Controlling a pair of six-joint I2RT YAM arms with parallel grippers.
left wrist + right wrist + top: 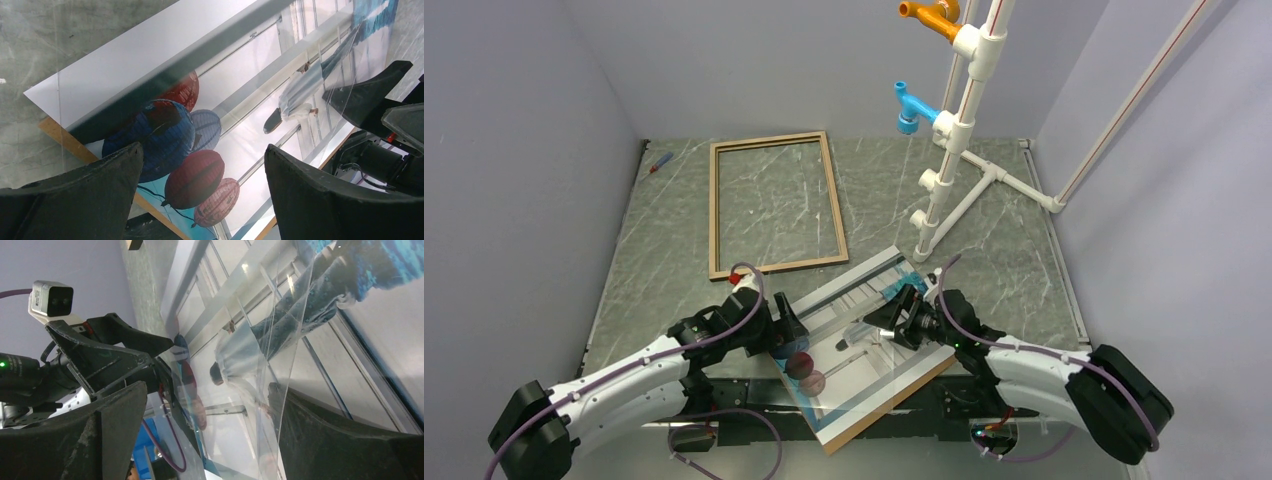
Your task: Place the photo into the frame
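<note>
The photo (864, 345) lies face up at the front centre, on a brown backing board (896, 394), between my two grippers. A clear sheet (260, 405) rests partly raised over it. My left gripper (786, 338) hovers open over the red and blue spheres (192, 175) at the photo's (240, 100) left end, holding nothing. My right gripper (888, 322) stands open at the right side. In the right wrist view the sheet's edge runs between the fingers (320, 440), close to the right one. The frame (721, 210) lies flat at the back left, wood face up.
A white pipe stand (954, 130) with blue and orange fittings rises at the back right, its feet spread on the table. A small red and blue tool (661, 162) lies by the back left wall. Grey walls close in three sides.
</note>
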